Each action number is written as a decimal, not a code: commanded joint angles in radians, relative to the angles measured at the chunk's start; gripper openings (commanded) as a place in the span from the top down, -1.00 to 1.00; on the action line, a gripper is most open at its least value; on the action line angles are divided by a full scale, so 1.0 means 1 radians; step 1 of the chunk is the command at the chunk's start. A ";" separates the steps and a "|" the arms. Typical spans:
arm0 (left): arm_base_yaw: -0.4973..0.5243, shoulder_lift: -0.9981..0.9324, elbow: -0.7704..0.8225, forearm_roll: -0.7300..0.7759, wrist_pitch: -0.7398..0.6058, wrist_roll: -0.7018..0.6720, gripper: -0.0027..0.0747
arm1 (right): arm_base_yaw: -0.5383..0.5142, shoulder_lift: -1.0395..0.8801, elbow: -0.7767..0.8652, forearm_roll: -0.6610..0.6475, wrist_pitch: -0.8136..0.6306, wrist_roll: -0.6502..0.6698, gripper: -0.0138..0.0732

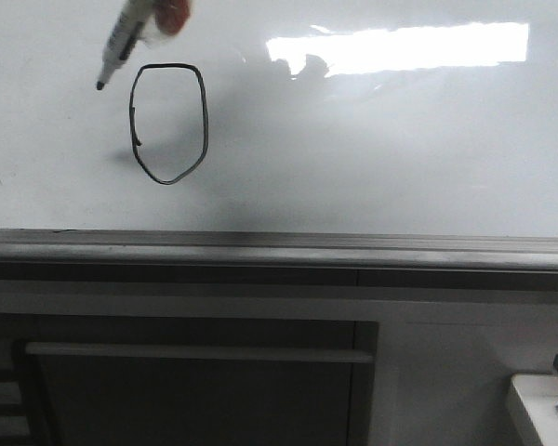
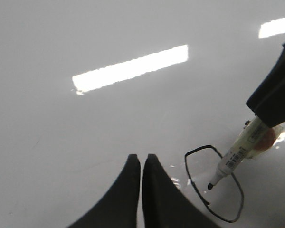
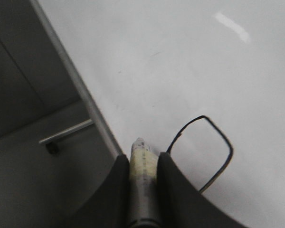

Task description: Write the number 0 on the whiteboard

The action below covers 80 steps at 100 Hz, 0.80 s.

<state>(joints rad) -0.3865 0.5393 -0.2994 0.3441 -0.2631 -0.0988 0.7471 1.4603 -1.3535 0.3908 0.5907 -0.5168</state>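
A: Where's the number 0 [image 1: 168, 124]?
B: Upper left of the whiteboard [image 1: 381, 158], closed black oval. Marker [image 1: 119, 44] tip just left of its top, off the line.
A: Right end effector [image 3: 143, 167]?
B: Clamped on the marker barrel.
A: Left end effector [image 2: 141, 164]?
B: Fingers nearly together, nothing held, beside the oval.

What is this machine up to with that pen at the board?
It is writing on the whiteboard. The right gripper is clamped on a marker, and a black oval, the number 0, is already drawn as a closed loop. The marker tip sits just outside the oval's upper left. The left gripper is shut and holds nothing.
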 commanded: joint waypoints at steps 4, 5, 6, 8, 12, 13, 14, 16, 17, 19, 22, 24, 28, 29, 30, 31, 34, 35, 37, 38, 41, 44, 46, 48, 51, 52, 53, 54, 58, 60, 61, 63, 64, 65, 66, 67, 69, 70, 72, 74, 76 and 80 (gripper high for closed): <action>-0.092 0.015 -0.030 0.153 -0.094 -0.010 0.88 | 0.003 -0.057 -0.036 -0.004 0.079 -0.015 0.79; -0.099 0.016 -0.030 0.167 -0.094 -0.010 0.86 | 0.003 -0.057 -0.036 -0.006 0.086 -0.015 0.79; -0.113 0.021 -0.030 0.173 -0.094 -0.010 0.81 | 0.003 -0.057 -0.036 -0.007 0.091 -0.015 0.79; -0.133 0.028 -0.030 0.186 -0.094 -0.010 0.73 | 0.003 -0.057 -0.036 -0.008 0.107 -0.015 0.79; -0.168 0.044 -0.030 0.196 -0.094 -0.010 0.57 | 0.003 -0.057 -0.036 -0.011 0.134 -0.015 0.79; -0.182 0.053 -0.030 0.196 -0.094 -0.010 0.49 | 0.003 -0.057 -0.036 -0.013 0.138 -0.015 0.79; -0.189 0.057 -0.030 0.196 -0.094 -0.010 0.45 | 0.003 -0.057 -0.036 -0.012 0.144 -0.015 0.79; -0.210 0.073 -0.030 0.196 -0.092 -0.010 0.32 | 0.003 -0.057 -0.036 -0.012 0.152 -0.015 0.79; -0.216 0.078 -0.030 0.192 -0.090 -0.010 0.27 | 0.003 -0.057 -0.036 -0.012 0.155 -0.015 0.79; -0.234 0.094 -0.030 0.189 -0.090 -0.010 0.15 | 0.003 -0.057 -0.036 -0.012 0.162 -0.015 0.79; -0.262 0.124 -0.030 0.188 -0.088 -0.010 -0.02 | 0.004 -0.062 -0.036 -0.012 0.166 -0.015 0.79; -0.272 0.138 -0.030 0.188 -0.088 -0.010 -0.08 | 0.004 -0.064 -0.036 -0.012 0.169 -0.015 0.79; -0.296 0.181 -0.030 0.188 -0.090 -0.010 -0.17 | 0.008 -0.069 -0.036 -0.012 0.172 -0.015 0.79; -0.303 0.196 -0.030 0.188 -0.090 -0.010 -0.18 | 0.008 -0.068 -0.036 -0.012 0.172 -0.015 0.79; -0.305 0.204 -0.030 0.188 -0.094 -0.010 -0.18 | 0.008 -0.072 -0.036 -0.012 0.175 -0.015 0.79; -0.308 0.212 -0.030 0.188 -0.096 -0.010 -0.18 | 0.008 -0.073 -0.036 -0.012 0.175 -0.015 0.79; -0.315 0.253 -0.030 0.188 -0.106 -0.010 -0.17 | 0.008 -0.078 -0.036 -0.012 0.175 -0.015 0.79; -0.315 0.262 -0.030 0.188 -0.114 -0.010 -0.16 | 0.008 -0.081 -0.036 -0.012 0.175 -0.015 0.79; -0.315 0.288 -0.031 0.188 -0.132 -0.010 -0.15 | 0.008 -0.084 -0.036 -0.012 0.175 -0.015 0.79; -0.315 0.296 -0.031 0.188 -0.139 -0.010 -0.14 | 0.008 -0.086 -0.036 -0.012 0.175 -0.015 0.79; -0.313 0.336 -0.031 0.188 -0.168 -0.010 -0.11 | 0.008 -0.088 -0.036 -0.012 0.176 -0.015 0.79; -0.313 0.376 -0.031 0.188 -0.209 -0.010 -0.09 | 0.008 -0.096 -0.036 -0.012 0.176 -0.015 0.79; -0.313 0.392 -0.033 0.187 -0.236 -0.010 -0.08 | 0.008 -0.096 -0.036 -0.012 0.179 -0.015 0.79; -0.313 0.414 -0.033 0.180 -0.255 -0.010 -0.06 | 0.010 -0.098 -0.036 -0.010 0.183 -0.015 0.79; -0.313 0.442 -0.035 0.154 -0.302 -0.010 -0.04 | 0.011 -0.103 -0.036 -0.010 0.188 -0.015 0.79; -0.313 0.449 -0.035 0.137 -0.311 -0.010 -0.04 | 0.013 -0.105 -0.036 -0.010 0.189 -0.015 0.79; -0.313 0.461 -0.035 0.128 -0.327 -0.010 -0.03 | 0.013 -0.105 -0.036 -0.010 0.191 -0.015 0.79; -0.313 0.468 -0.035 0.109 -0.336 -0.010 -0.03 | 0.013 -0.105 -0.036 -0.010 0.194 -0.015 0.79; -0.313 0.504 -0.039 0.061 -0.380 -0.008 -0.01 | 0.019 -0.107 -0.036 -0.010 0.205 -0.015 0.79; -0.313 0.519 -0.042 0.035 -0.394 -0.002 -0.01 | 0.022 -0.107 -0.036 -0.010 0.207 -0.015 0.79; -0.313 0.523 -0.044 0.020 -0.399 0.001 -0.01 | 0.022 -0.107 -0.036 -0.010 0.212 -0.015 0.79; -0.313 0.537 -0.047 0.008 -0.407 0.010 -0.01 | 0.024 -0.107 -0.036 -0.010 0.215 -0.015 0.79; -0.313 0.545 -0.051 -0.002 -0.411 0.015 -0.01 | 0.026 -0.107 -0.036 -0.010 0.217 -0.015 0.79; -0.313 0.549 -0.054 -0.002 -0.413 0.018 -0.01 | 0.026 -0.107 -0.036 -0.010 0.217 -0.015 0.79; -0.313 0.553 -0.054 -0.002 -0.416 0.018 -0.01 | 0.028 -0.107 -0.036 -0.010 0.220 -0.015 0.79; -0.313 0.559 -0.056 -0.002 -0.422 0.020 -0.01 | 0.028 -0.107 -0.036 -0.010 0.220 -0.015 0.79; -0.313 0.568 -0.062 -0.002 -0.427 0.020 -0.01 | 0.029 -0.107 -0.036 -0.010 0.222 -0.015 0.79; -0.313 0.571 -0.061 -0.002 -0.433 0.020 -0.01 | 0.029 -0.107 -0.036 -0.010 0.224 -0.015 0.79; -0.313 0.579 -0.066 -0.002 -0.439 0.020 -0.01 | 0.030 -0.107 -0.036 -0.010 0.224 -0.015 0.79; -0.313 0.584 -0.068 -0.002 -0.442 0.020 -0.01 | 0.030 -0.107 -0.036 -0.010 0.224 -0.015 0.79; -0.313 0.589 -0.072 0.000 -0.441 0.020 -0.01 | 0.030 -0.107 -0.036 -0.010 0.224 -0.015 0.79; -0.313 0.593 -0.072 0.007 -0.445 0.020 -0.01 | 0.030 -0.107 -0.036 -0.010 0.224 -0.015 0.79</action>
<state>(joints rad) -0.6919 1.1291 -0.3345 0.3787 -0.6033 -0.0834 0.7763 1.3928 -1.3555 0.3690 0.8539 -0.5216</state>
